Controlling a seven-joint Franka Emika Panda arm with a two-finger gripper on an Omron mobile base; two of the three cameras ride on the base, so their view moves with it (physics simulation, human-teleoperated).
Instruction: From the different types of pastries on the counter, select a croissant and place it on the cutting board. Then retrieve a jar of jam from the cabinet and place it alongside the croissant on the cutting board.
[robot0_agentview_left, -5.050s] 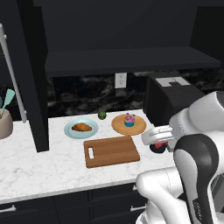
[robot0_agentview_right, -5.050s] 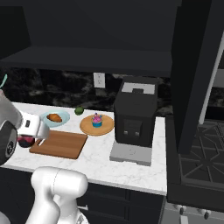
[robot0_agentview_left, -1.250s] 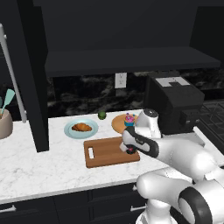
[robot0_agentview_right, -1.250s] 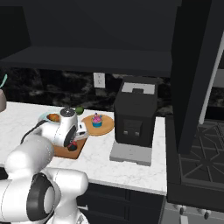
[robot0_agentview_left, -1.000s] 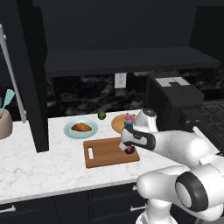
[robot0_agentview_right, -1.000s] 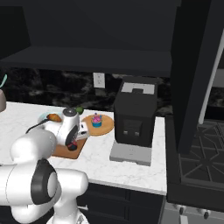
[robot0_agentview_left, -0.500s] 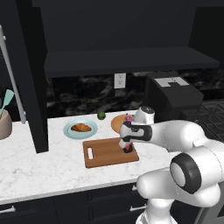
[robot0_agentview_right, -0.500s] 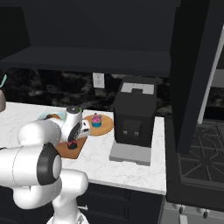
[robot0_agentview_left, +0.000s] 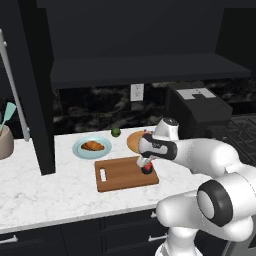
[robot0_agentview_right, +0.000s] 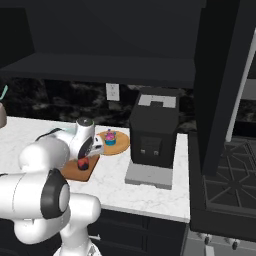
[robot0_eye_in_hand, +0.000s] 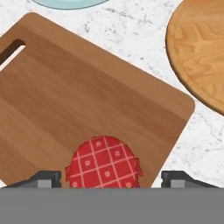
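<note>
Jam jar (robot0_agentview_left: 146, 169) stands on the cutting board (robot0_agentview_left: 120, 175) near its right edge in the left base view, with the gripper (robot0_agentview_left: 145, 165) directly over it. The croissant (robot0_agentview_left: 93, 146) lies on a pale blue plate (robot0_agentview_left: 80, 150) near the back of the worktop (robot0_agentview_left: 50, 195), apart from the board. A green fruit (robot0_agentview_left: 115, 132) sits behind the plate.

In the right base view the jar (robot0_agentview_right: 82, 163) sits on the board (robot0_agentview_right: 75, 172) under the gripper (robot0_agentview_right: 86, 159). A cupcake (robot0_agentview_right: 110, 138) rests on a round wooden plate (robot0_agentview_right: 120, 146) just left of the black coffee machine (robot0_agentview_right: 153, 132).

In the hand view the jar's red checked lid (robot0_eye_in_hand: 104, 162) lies between the two fingertips (robot0_eye_in_hand: 43, 179), which stand apart and clear of it on either side. The board (robot0_eye_in_hand: 78, 100) is otherwise bare, and the round plate (robot0_eye_in_hand: 199, 57) sits beyond its corner.
</note>
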